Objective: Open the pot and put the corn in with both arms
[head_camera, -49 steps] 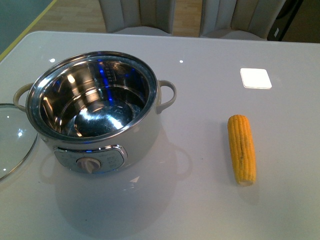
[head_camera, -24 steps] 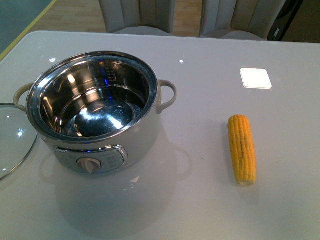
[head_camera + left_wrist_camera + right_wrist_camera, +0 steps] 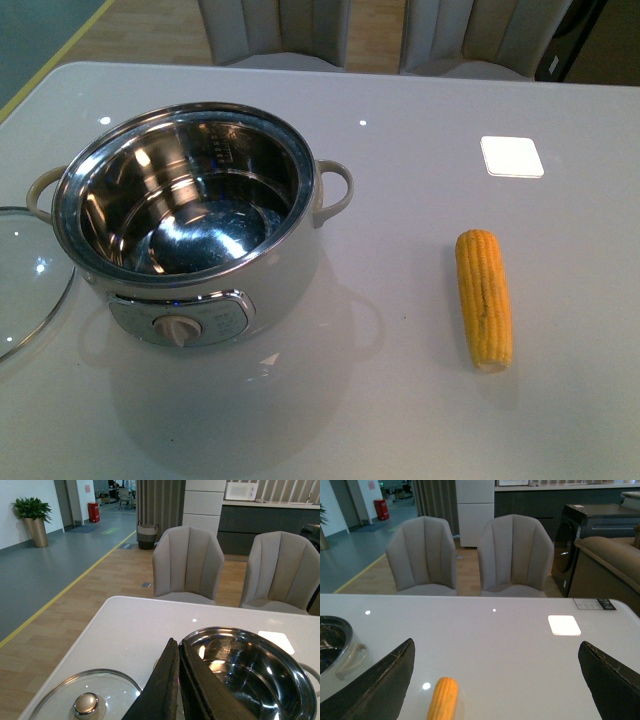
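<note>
Cream-white electric pot (image 3: 295,265) stands uncovered on the white desk (image 3: 400,420); yellow-orange corn cob (image 3: 484,298) lies well apart to its right.
We see the cob's long axis running almost straight away from us, pale cut end nearest, lying flat. The round glass lid (image 3: 25,280) rests on the desk at the pot's left. Our left claw (image 3: 177,647) is pressed closed and empty; our right claw (image 3: 496,644) gapes wide, empty.

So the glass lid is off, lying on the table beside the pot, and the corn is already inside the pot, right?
Not quite. The corn lies on the table, apart from the pot, which is empty; the front view shows it. The glass lid is indeed off, beside the pot.
</note>
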Available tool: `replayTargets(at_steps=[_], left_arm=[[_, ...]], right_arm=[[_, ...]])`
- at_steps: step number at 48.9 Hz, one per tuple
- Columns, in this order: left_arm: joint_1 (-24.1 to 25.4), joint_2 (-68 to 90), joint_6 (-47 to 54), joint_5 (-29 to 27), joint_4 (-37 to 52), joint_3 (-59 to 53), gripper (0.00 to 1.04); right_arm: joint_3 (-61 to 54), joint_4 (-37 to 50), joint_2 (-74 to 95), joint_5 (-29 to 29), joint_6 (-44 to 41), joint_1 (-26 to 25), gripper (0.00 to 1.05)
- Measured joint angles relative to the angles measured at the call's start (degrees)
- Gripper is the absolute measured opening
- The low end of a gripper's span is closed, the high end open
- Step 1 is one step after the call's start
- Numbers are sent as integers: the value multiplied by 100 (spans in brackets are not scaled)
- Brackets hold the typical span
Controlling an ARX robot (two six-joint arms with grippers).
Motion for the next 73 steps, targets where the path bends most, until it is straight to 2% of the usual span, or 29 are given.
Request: replayTargets(at_steps=[4, 18, 24, 32, 34, 37, 40, 42, 50, 58, 66, 73], left_arm=[[0, -752, 0, -2, -881, 0, 4], [-2, -911, 0, 0, -942, 0, 4], [-2, -911, -2, -2, -942, 0, 27], [-2, -911, -2, 0, -942, 0, 65], [-2, -911, -2, 0, -942, 0, 70], [-2, -911, -2, -2, -942, 0, 82], [-2, -916, -2, 2, -942, 0, 95], [-2, -916, 11, 0, -942, 0, 100], [-2, -916, 11, 0, -942, 0, 98], [-2, -916, 11, 0, -942, 0, 98], [-2, -916, 11, 0, -942, 0, 98], [-2, -916, 11, 0, -942, 0, 98]], right_arm=[[0, 0, 0, 0, -2, 0, 96], [0, 0, 0, 0, -2, 0, 96], [0, 0, 0, 0, -2, 0, 96], [0, 0, 2, 0, 0, 0, 96], [107, -348, 168, 109, 190, 26, 96], [726, -1832, 1182, 374, 1176, 138, 96], [986, -2411, 2140, 367, 2011, 203, 96], [1001, -2236, 2614, 328, 2304, 232, 96], [1130, -929, 4015, 291, 2396, 251, 96], [1320, 680, 5851, 262, 2039, 369, 96], [1906, 2363, 8522, 79, 1606, 625, 96], [2446, 2785, 10030, -4, 1462, 807, 96]])
